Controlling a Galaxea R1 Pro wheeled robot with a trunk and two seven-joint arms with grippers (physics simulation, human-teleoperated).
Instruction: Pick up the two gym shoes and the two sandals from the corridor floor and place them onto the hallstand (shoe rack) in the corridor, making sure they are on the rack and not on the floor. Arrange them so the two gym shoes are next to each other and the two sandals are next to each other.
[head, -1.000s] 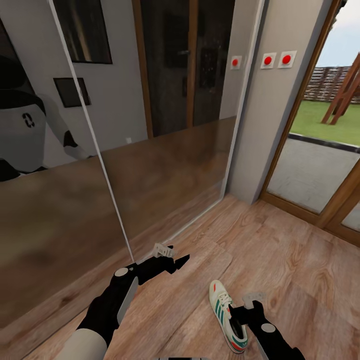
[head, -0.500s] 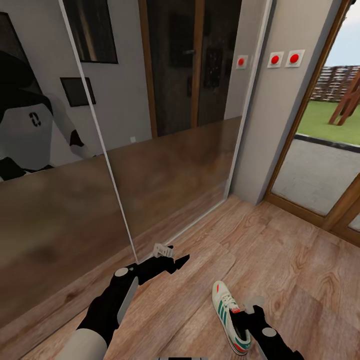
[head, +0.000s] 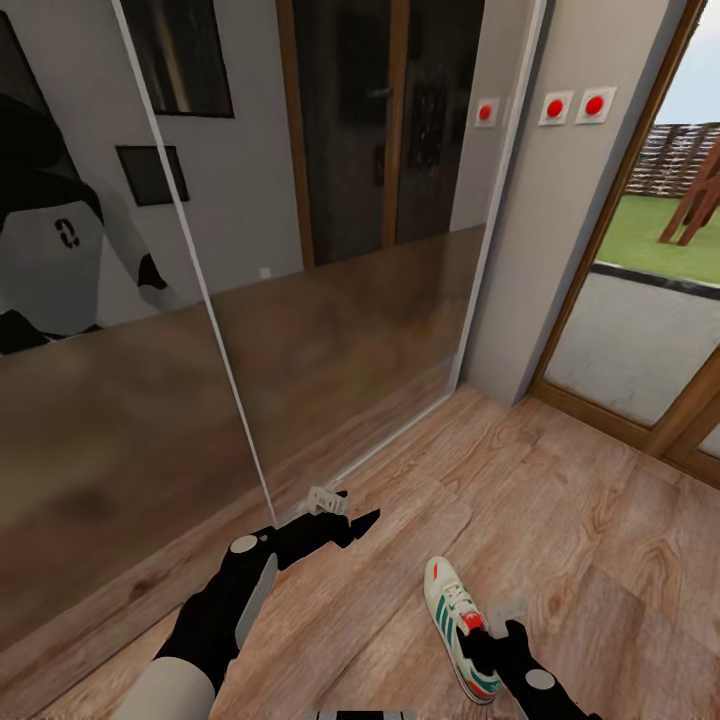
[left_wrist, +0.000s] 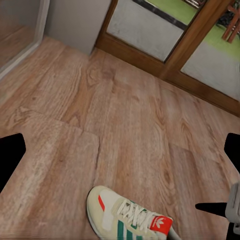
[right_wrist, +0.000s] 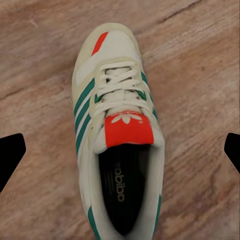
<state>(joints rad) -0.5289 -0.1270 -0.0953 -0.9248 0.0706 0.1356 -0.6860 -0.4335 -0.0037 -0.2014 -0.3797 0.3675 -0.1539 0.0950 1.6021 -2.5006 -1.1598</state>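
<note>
Sneaker lower centre, right gripper spread wide above it.
You should find it light, soft-walled; pinch the stiffer heel collar.

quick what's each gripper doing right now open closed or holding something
Left gripper: open, holding nothing, above the corridor floor.
Right gripper: open, fingers spread over the gym shoe, not gripping it yet.
</note>
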